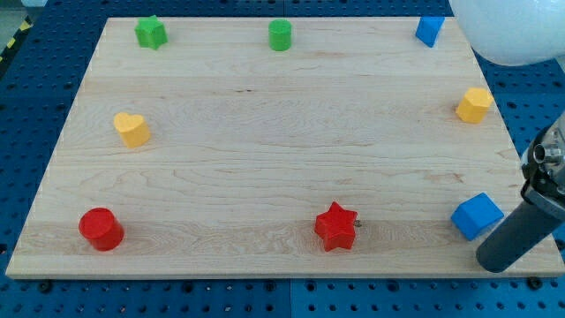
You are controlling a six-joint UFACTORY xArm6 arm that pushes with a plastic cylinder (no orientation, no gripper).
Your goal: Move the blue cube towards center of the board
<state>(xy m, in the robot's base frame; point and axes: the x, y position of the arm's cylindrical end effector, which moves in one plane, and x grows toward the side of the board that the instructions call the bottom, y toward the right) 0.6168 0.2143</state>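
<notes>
**Tip parked beside the blue cube at the lower right**

My tip (496, 262) sits on the tabletop (282, 177) near its bottom right corner, just to the view's right of and slightly below the blue cube (477, 215) — so close that I cannot tell whether they touch. The end effector is a plain dark rod (no jaws to open or close), and it holds nothing.

The blue cube lies near the view's right edge, low on the board and well apart from the centre. A second blue block (429, 30) — its shape is hard to make out — sits at the top right corner. Along the view's top are a green star (151, 33) and a green cylinder (280, 35). A yellow block (474, 105) rests at the right edge, a yellow heart (131, 129) at the left. A red cylinder (101, 230) sits at the bottom left, and a red star (336, 227) low, right of the middle.
</notes>
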